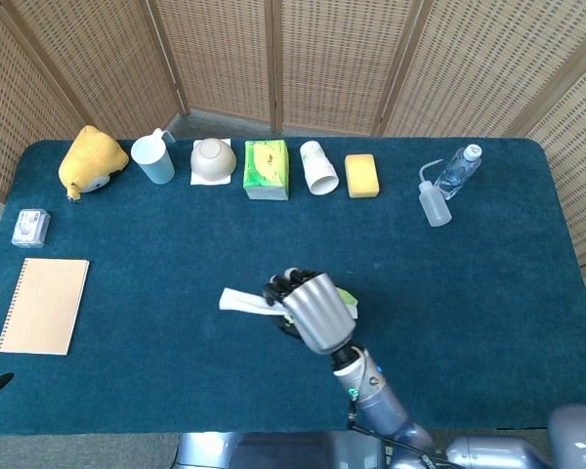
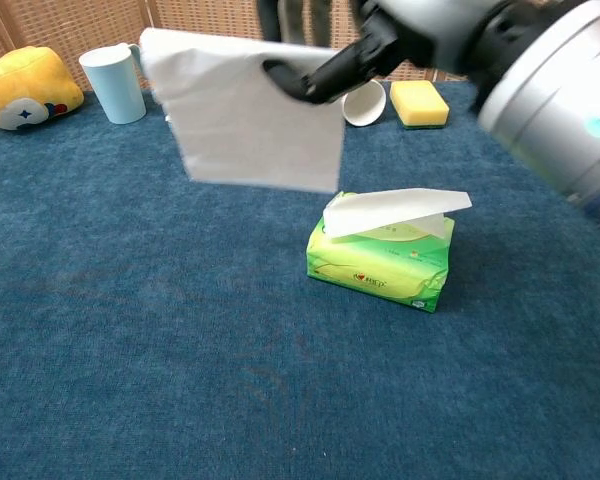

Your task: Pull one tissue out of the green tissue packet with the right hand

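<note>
The green tissue packet (image 2: 383, 258) lies on the blue table, with a fresh white tissue sticking up from its slot; in the head view only a green corner of the packet (image 1: 346, 297) shows beside the hand. My right hand (image 1: 311, 308) is raised above and to the left of the packet and pinches one white tissue (image 2: 245, 112), which hangs free in the air, fully clear of the packet. The same tissue (image 1: 242, 300) shows left of the hand in the head view. In the chest view, the right hand (image 2: 420, 30) fills the top. Only the fingertips of my left hand are in sight, at the left edge of the head view.
Along the far edge stand a yellow plush toy (image 1: 92, 158), a pale blue cup (image 1: 154, 158), a bowl (image 1: 213, 159), a green tissue box (image 1: 267, 168), a tipped white cup (image 1: 319, 167), a yellow sponge (image 1: 361, 175), a squeeze bottle (image 1: 434, 202) and a water bottle (image 1: 459, 170). A notebook (image 1: 44, 305) lies at left.
</note>
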`<act>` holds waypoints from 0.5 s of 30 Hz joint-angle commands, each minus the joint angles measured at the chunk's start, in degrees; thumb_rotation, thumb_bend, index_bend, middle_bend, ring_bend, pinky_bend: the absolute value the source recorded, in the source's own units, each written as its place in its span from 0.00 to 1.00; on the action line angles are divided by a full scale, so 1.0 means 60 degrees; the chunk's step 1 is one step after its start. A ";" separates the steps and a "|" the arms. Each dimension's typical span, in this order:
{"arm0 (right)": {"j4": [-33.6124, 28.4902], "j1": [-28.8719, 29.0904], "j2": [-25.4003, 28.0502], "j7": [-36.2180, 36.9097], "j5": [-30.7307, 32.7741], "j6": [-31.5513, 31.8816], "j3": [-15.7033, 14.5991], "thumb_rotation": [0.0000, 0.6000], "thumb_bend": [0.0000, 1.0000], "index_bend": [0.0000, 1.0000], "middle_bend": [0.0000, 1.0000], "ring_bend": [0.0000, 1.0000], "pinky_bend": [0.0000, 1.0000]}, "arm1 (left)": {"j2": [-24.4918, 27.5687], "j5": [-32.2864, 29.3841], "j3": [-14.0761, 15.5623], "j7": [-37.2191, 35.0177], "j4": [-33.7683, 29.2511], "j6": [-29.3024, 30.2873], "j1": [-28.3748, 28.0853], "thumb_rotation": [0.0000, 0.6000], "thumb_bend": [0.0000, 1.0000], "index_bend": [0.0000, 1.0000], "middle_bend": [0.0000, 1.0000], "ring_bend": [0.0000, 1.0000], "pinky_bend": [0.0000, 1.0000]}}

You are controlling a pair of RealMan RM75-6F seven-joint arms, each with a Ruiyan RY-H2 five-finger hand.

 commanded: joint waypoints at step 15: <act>0.2298 0.1062 -0.2165 -0.0710 0.1696 -0.1343 0.0013 1.00 0.46 0.38 0.47 0.43 0.72 | 0.0101 0.0060 0.0028 -0.0390 0.0170 -0.0121 -0.0066 1.00 0.00 0.00 0.00 0.00 0.01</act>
